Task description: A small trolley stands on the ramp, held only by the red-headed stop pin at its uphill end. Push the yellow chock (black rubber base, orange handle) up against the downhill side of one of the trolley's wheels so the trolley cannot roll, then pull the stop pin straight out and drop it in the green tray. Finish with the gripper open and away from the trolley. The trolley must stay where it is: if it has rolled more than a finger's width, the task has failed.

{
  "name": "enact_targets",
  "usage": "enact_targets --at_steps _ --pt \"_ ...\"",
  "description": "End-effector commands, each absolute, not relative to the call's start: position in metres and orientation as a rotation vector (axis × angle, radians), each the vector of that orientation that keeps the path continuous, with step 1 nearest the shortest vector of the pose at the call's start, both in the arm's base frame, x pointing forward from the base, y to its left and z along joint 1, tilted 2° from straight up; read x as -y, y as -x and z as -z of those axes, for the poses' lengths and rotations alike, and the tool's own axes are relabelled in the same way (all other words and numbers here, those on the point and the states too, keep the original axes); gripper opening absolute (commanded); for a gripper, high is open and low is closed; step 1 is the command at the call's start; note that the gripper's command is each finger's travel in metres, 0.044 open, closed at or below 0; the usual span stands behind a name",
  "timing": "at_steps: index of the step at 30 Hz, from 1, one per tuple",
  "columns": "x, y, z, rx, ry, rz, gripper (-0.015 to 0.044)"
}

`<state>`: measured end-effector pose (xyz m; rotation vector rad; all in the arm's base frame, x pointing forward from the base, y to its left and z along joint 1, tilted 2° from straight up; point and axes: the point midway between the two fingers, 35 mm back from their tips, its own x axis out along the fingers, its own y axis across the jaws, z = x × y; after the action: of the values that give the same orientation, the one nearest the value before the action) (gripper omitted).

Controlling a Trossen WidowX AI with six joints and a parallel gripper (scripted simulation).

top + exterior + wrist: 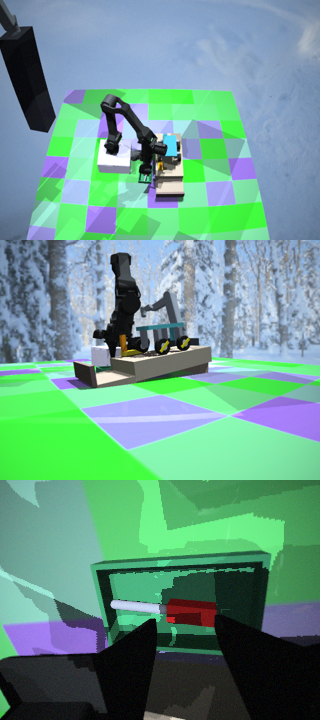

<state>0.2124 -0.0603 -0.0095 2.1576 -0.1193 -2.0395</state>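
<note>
The gripper (145, 172) (112, 355) (186, 622) points down over the green tray (144, 182) (103, 368) (180, 559), its fingers partly open with nothing gripped. The stop pin (145, 177) (191, 612) lies on its side in the tray, its red head below the gap between the fingertips and its pale shaft toward the left wall in the wrist view. The blue-topped trolley (169, 145) (160, 327) stands on the ramp (171, 171) (170, 364). The yellow chock (160, 166) (123, 343) sits downhill of one wheel and appears to touch it; its handle is upright.
The ramp's raised side stands close beside the tray and gripper. A lower step with an upright end board (169, 195) (84, 373) lies at its downhill end. The white base block (115, 169) (103, 356) is on the tray's other side. The forearm passes close to the trolley.
</note>
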Motion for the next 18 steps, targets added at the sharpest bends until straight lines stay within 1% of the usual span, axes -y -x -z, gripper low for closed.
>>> enact_targets --at_steps 1,6,7,12,18 --pt "0.060 -0.210 0.012 0.124 -2.153 2.045 0.0190" --pt "0.060 -0.212 0.010 0.119 -2.158 2.040 0.0321" --pt "0.060 -0.212 0.010 0.119 -2.158 2.040 0.0340" --pt "0.060 -0.212 0.009 0.119 -2.157 2.040 0.0340" --pt "0.060 -0.210 -0.012 0.124 -2.154 2.044 0.0340"
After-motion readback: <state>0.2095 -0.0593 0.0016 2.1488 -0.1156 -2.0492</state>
